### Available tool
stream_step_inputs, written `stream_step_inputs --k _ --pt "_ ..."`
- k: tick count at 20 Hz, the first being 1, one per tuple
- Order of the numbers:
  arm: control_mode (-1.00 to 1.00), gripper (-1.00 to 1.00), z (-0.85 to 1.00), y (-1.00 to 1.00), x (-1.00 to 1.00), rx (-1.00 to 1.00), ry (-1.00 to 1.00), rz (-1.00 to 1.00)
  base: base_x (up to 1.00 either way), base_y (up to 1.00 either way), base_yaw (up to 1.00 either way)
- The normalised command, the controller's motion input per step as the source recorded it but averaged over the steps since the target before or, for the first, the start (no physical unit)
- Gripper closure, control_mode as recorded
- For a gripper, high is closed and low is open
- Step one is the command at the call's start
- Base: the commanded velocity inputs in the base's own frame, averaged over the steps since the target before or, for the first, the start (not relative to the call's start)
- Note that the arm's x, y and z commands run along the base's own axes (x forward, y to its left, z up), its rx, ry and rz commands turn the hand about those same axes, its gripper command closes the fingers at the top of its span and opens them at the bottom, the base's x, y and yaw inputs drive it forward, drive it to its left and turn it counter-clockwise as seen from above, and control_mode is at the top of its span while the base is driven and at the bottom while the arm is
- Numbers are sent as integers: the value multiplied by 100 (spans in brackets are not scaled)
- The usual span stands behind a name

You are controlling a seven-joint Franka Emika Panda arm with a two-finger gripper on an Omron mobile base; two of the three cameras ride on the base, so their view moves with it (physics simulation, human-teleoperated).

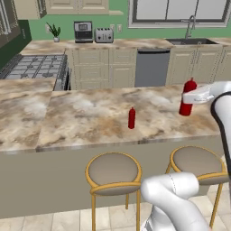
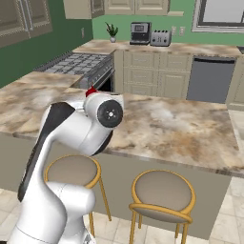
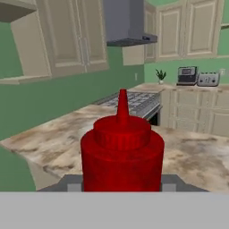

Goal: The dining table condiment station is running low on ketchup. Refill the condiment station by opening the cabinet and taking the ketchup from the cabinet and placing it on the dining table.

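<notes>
End effector grasps ketchup at frame right, over the surface; placing step, next lower and release.

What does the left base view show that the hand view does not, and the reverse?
Left base view alone: a second red bottle standing free on the dining table, two stools, the sink and dishwasher. Hand view alone: the range hood. Both share the ketchup held in the gripper above the dining table, plus the stove, toaster and potted plant.
</notes>
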Motion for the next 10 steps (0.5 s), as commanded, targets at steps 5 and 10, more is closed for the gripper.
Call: stream_step_inputs --k 5,10 --pt "-100 100 -8 0 14 0 8 20 0 0 0" --pt "-100 100 -30 0 11 0 0 17 0 0 0"
